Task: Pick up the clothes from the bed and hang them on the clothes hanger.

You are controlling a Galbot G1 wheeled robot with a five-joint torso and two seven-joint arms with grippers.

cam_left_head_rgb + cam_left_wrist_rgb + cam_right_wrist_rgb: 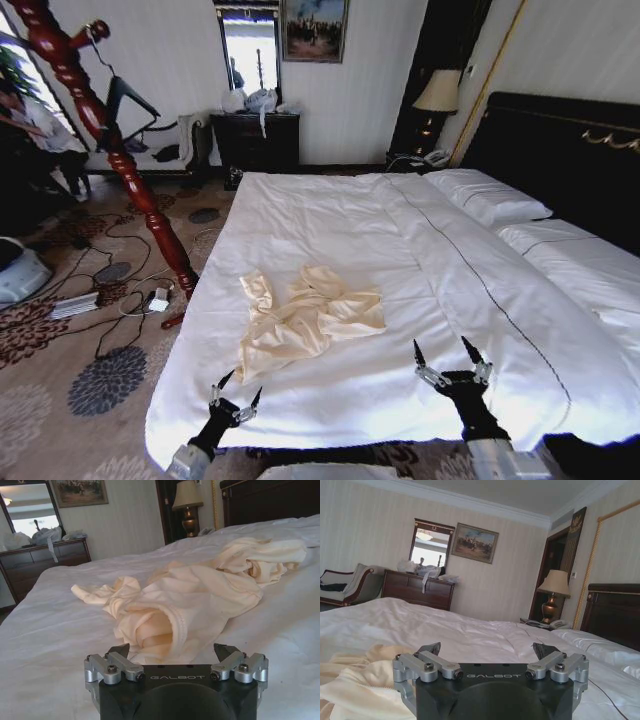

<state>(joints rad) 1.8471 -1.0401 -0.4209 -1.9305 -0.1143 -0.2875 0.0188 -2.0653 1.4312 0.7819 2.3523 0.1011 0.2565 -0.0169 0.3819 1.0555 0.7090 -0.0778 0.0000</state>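
Bed (pixel 330 215): white duvet, you face its foot. Clothes (pixel 305 320): crumpled near foot edge, thin, soft; take a raised fold, expect drape. Hanger (pixel 128 100): on wooden stand (pixel 120 150), hook hard to see. Left end effector (pixel 235 398), right end effector (pixel 452 362): both wide, empty, hovering over the duvet.

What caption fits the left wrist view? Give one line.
Open left gripper poised at the edge of the crumpled cream clothes on the white bed.

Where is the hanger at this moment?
In the head view, the hanger hangs on the wooden stand, on the robot's left, beyond the bed.
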